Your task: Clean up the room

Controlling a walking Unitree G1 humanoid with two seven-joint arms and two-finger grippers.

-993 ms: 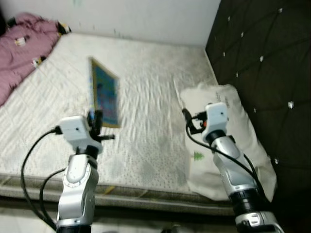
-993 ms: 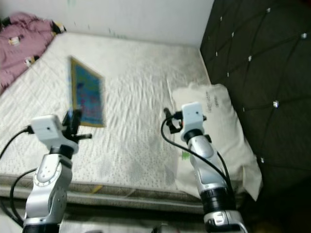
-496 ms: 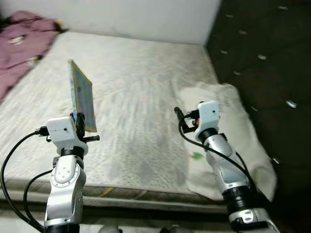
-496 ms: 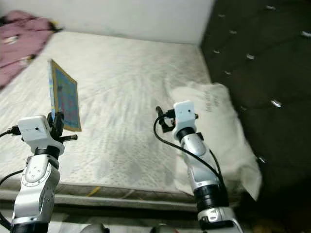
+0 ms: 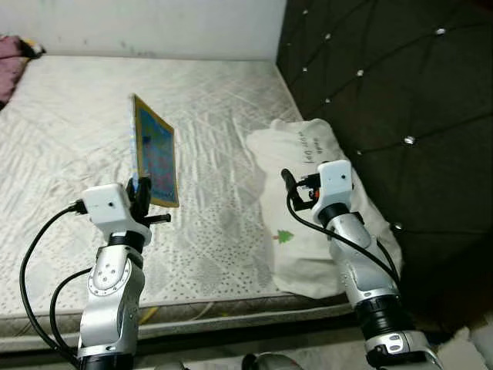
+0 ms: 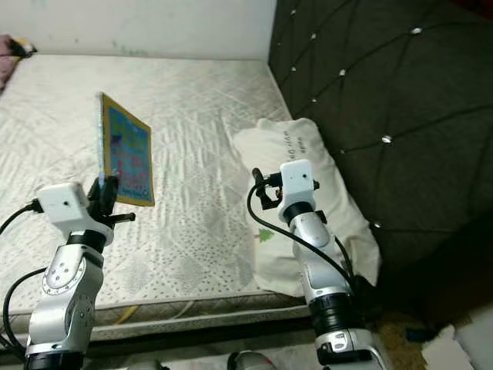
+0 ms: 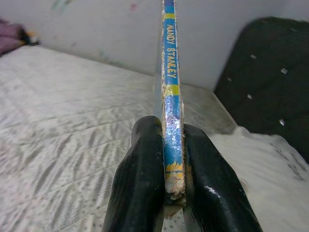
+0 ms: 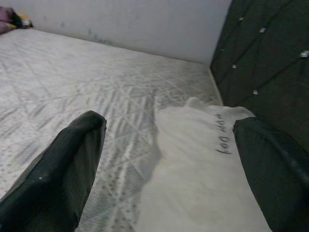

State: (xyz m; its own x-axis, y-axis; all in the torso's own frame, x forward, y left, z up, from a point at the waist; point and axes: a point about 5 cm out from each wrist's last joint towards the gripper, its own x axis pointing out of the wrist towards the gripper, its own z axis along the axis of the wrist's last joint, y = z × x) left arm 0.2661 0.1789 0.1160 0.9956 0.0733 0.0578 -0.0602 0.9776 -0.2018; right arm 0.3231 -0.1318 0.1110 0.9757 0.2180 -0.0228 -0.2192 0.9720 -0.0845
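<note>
Gripping: a thin blue picture book (image 5: 154, 160) is clamped by its lower edge between the two black fingers (image 7: 140, 183) of the left gripper (image 7: 169, 193) and is held upright above the bare mattress (image 5: 223, 131).

Risk: the book could be tipped or slipped out of the pinch, it is judged, because it is held only at one narrow, worn corner of the spine while most of it stands unsupported above the fingers.

Left arm: the forearm is raised, with the gripper pointed level and forward over the near side of the bed.

Right arm: the forearm is also raised, and the right gripper (image 8: 164, 159) is held empty above the white pillow (image 5: 308, 200), its jaws spread wide apart.

Setting: the pillow is seen lying against the dark tufted headboard (image 5: 385, 92), well apart from the book.
</note>
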